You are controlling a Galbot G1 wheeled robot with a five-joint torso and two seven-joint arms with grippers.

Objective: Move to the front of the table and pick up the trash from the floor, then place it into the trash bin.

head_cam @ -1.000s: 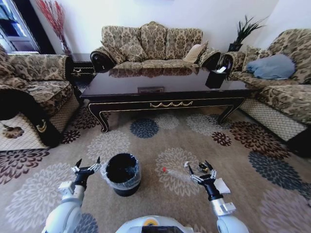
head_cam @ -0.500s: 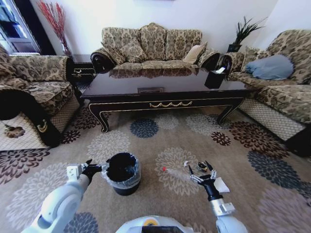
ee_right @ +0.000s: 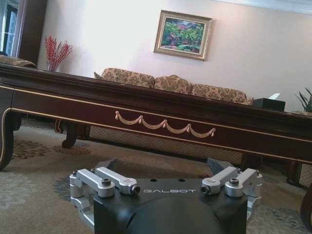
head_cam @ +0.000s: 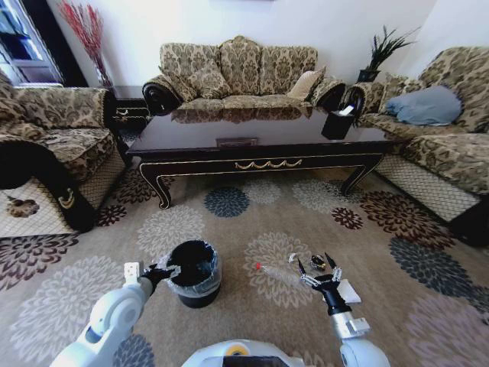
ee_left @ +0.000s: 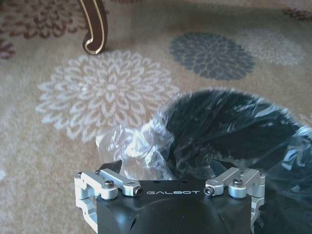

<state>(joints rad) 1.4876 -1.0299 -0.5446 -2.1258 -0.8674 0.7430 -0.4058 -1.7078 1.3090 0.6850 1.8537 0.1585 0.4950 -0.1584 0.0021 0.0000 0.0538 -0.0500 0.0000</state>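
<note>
Beside the trash bin (head_cam: 194,271) the bottle (head_cam: 276,274) and paper scrap (head_cam: 349,291) are left unpicked on the floor (head_cam: 229,229), both grippers' jaws being held apart and empty.

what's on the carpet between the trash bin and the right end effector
In the head view, a clear bottle with a red cap lies on the carpet between the trash bin and the right end effector.

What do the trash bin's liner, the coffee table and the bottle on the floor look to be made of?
The trash bin liner looks like thin clear plastic film: it is crinkled and shiny at the rim, next to the left gripper. The table appears to be dark lacquered wood, its top mirroring the sofa. The bottle seems to be clear plastic with a red cap.
</note>
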